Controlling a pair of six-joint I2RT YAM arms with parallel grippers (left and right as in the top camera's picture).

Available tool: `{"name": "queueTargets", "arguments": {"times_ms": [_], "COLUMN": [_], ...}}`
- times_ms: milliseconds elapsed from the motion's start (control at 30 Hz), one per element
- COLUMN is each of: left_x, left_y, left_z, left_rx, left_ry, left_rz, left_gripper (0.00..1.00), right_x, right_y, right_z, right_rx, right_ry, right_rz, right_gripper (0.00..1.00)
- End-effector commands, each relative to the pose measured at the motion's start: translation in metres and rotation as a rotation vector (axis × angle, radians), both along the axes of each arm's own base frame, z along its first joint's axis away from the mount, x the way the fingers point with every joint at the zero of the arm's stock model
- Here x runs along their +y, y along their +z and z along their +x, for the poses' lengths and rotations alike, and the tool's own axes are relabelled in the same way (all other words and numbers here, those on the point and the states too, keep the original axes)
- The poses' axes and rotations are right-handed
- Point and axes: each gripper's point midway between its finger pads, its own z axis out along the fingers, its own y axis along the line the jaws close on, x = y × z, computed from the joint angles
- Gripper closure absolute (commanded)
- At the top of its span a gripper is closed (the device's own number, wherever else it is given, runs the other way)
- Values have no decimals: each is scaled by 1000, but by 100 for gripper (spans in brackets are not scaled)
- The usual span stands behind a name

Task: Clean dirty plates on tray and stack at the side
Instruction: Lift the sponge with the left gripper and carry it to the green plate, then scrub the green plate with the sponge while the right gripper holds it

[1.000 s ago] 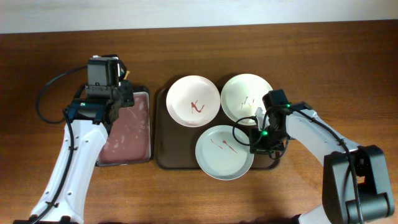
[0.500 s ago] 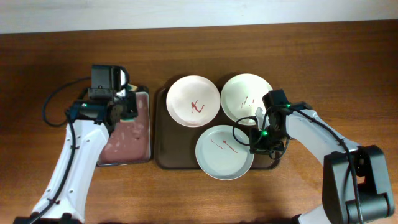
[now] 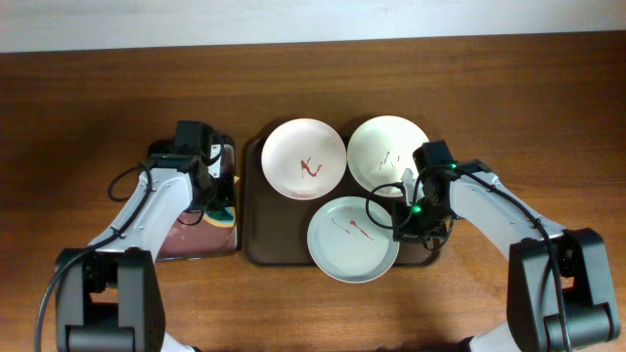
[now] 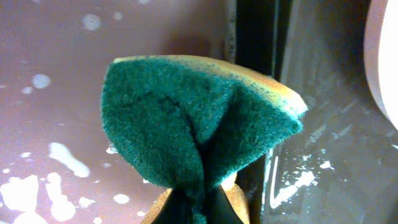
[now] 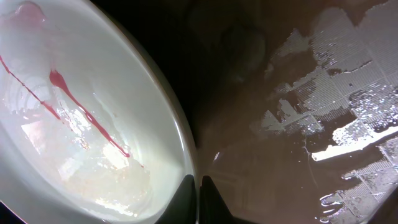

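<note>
Three white plates lie on the dark brown tray [image 3: 260,235]: one at the back left [image 3: 304,158], one at the back right [image 3: 387,154], and a faintly bluish one in front [image 3: 353,239]. All have thin red smears. My right gripper [image 3: 404,223] is shut on the right rim of the bluish plate [image 5: 74,124], with its tips [image 5: 198,196] pinching the rim over the tray floor [image 5: 280,93]. My left gripper [image 3: 217,200] is shut on a green and yellow sponge [image 4: 193,124]. It holds the sponge over the right edge of the small reddish tray [image 3: 186,235].
The small black-rimmed reddish tray [image 4: 50,93] has white foam flecks on it and sits just left of the brown tray. Its raised rim [image 4: 255,50] lies between the two trays. Bare wooden table [image 3: 509,88] surrounds both trays.
My left arm has swung from the back of the small tray down to its right edge, and the sponge now shows there. The right arm and the plates have not moved.
</note>
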Motion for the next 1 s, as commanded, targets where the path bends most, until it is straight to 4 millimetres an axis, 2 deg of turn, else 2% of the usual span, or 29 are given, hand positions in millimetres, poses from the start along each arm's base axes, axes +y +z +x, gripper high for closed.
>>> {"name": "queueTargets", "arguments": {"times_ms": [0, 200, 267, 300, 333, 400, 433, 467, 500, 567, 600, 700, 833, 967], "left_x": [-17, -22, -9, -3, 1, 0, -7, -21, -44, -83, -116, -156, -230, -273], "left_y": [-3, -2, 1, 10, 27, 70, 90, 107, 120, 125, 123, 110, 78, 49], "left_z": [-2, -4, -1, 4, 11, 27, 31, 32, 28, 17, 5, -12, -38, -56], "left_rx": [20, 24, 5, -20, -67, -190, -245, -289, -314, -294, -256, -170, -49, 37], "left_ry": [-10, -19, -5, 4, 11, 12, -1, -32, -88, -185, -258, -260, -274, -231], "left_rz": [-92, -120, -51, -15, 7, -3, -35, -96, -186, -303, -372, -416, -471, -500], "left_gripper": [100, 100, 100, 100, 100, 100, 100, 100, 100, 100, 100, 100, 100, 100], "right_x": [2, 2, 2, 2, 2, 2, 2, 2, 2, 2, 2, 2, 5, 23], "right_y": [-3, -3, -3, -3, -3, -3, -3, -3, -3, -3, -3, -3, -2, 6], "right_z": [-5, -5, -5, -4, -4, -4, -4, -4, -4, -3, -3, -3, -4, -3], "right_rx": [14, 14, 14, 14, 12, 12, 12, 12, 12, 9, 9, 10, 12, 15], "right_ry": [11, 12, 12, 12, 12, 12, 12, 12, 12, 11, 11, 11, 10, 7], "right_rz": [-1, -1, -1, -1, -1, -1, -1, -1, -1, 0, 0, 0, 20, 136], "right_gripper": [96, 96, 96, 96, 96, 96, 96, 96, 96, 96, 96, 96, 96, 96]}}
